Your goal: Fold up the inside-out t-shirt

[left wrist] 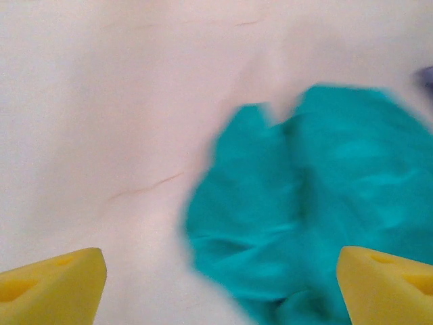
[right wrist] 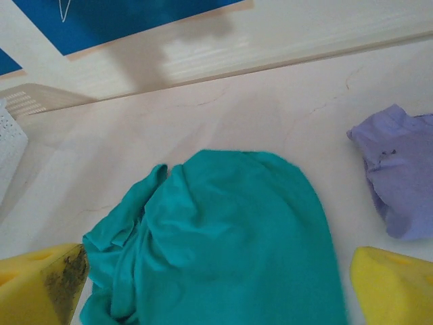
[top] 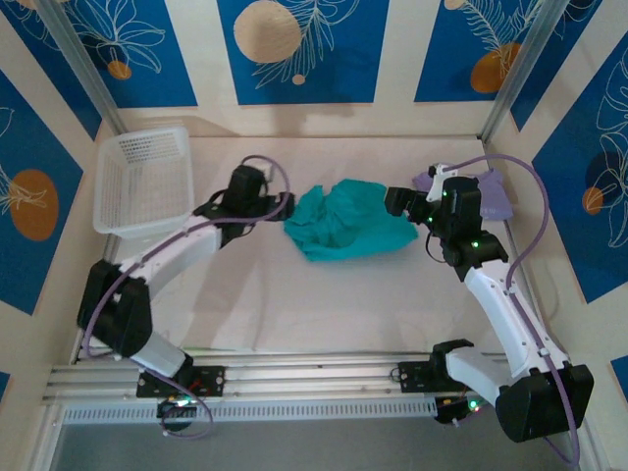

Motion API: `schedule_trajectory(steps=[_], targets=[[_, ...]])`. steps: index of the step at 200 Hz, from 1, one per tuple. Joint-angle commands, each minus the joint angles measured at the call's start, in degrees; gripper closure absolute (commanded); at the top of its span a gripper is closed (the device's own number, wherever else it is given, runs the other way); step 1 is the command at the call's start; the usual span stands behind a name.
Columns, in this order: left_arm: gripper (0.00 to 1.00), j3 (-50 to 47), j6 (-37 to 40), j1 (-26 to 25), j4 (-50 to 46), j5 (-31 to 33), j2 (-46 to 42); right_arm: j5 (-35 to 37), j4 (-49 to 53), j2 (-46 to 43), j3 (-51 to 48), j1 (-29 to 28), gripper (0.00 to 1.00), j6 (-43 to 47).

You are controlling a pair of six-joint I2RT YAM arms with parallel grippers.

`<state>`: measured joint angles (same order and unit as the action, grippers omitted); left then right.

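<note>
Teal t-shirt [top: 345, 221] lies in a crumpled heap near the middle of the worktop [top: 294, 304], not spread out at all. I can't make out a collar, a hem or any print, only bunched folds.

Handling, my judgement: light, limp cloth. It will sag and drape from any single hold and probably drag across the smooth worktop rather than lift clean. Nothing fragile. A pinch into the middle of the heap would likely catch several layers at once, so I'd go for an outer edge. From the right wrist camera a loose flap sticks out on the left of the heap [right wrist: 132, 210], maybe a sleeve. That looks like the best first hold for pulling it flat.

Left fingers [left wrist: 54, 288] are spread wide and pinch nothing. From the left wrist camera the shirt [left wrist: 318, 203] sits ahead and toward the right-hand finger, blurred. From above, the left fingers [top: 280, 206] are just beside the heap's left edge. I can't tell whether they touch it.

Right fingers [right wrist: 396, 288] are spread wide too and empty, with the shirt [right wrist: 223, 237] lying between and ahead of them. From above they sit at the heap's right edge [top: 397, 199].

Purple cloth [top: 491, 196] lies beyond the right arm, apart from the shirt. White basket [top: 142, 182] is at far left, well apart.
</note>
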<state>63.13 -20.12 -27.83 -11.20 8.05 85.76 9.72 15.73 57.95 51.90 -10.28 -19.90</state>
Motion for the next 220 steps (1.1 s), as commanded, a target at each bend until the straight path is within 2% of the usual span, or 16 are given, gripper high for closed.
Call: schedule_trajectory(steps=[1,15,39,51,70,98,122,138,153,192,220], targets=[[0.10,-7.5,0.8,10.2,0.8,7.5,-11.2,-2.9,-2.4,0.0,-2.5,-0.9,0.01,-0.1],[0.09,-10.5,0.8,16.1,0.5,6.5,-13.1,-4.0,-4.7,1.2,-3.6,-1.4,0.01,-1.3],[0.08,-8.9,6.2,19.9,0.4,11.0,-10.9,-6.3,-6.5,5.1,-2.7,-3.3,0.01,-2.4],[0.07,-6.9,8.4,22.0,1.4,11.4,-7.8,-6.1,-6.3,6.8,-1.7,-4.8,0.01,-2.0],[0.08,-2.6,10.8,25.5,2.7,8.3,-0.6,-5.4,-6.0,8.3,-0.6,-6.8,0.01,-1.3],[0.12,7.9,15.0,26.3,-0.9,6.5,11.1,-4.8,-5.5,8.9,-0.7,-7.4,0.01,-0.9],[0.22,17.0,18.4,26.9,-5.6,7.6,20.1,-4.9,-5.3,9.3,-1.1,-7.5,0.01,-0.8],[0.32,22.1,20.0,27.2,-9.1,7.4,25.3,-5.0,-5.3,9.5,-1.4,-7.4,0.01,-0.9],[0.36,25.4,21.4,27.2,-11.0,8.1,28.8,-5.0,-5.3,9.6,-1.6,-7.4,0.01,-0.8],[0.58,30.2,26.4,27.2,-12.6,11.9,33.1,-6.1,-6.2,11.2,-1.7,-7.4,0.01,-1.2],[0.62,31.2,30.4,27.2,-12.0,13.7,34.7,-6.8,-6.7,12.6,-1.6,-7.5,0.01,-1.7]])
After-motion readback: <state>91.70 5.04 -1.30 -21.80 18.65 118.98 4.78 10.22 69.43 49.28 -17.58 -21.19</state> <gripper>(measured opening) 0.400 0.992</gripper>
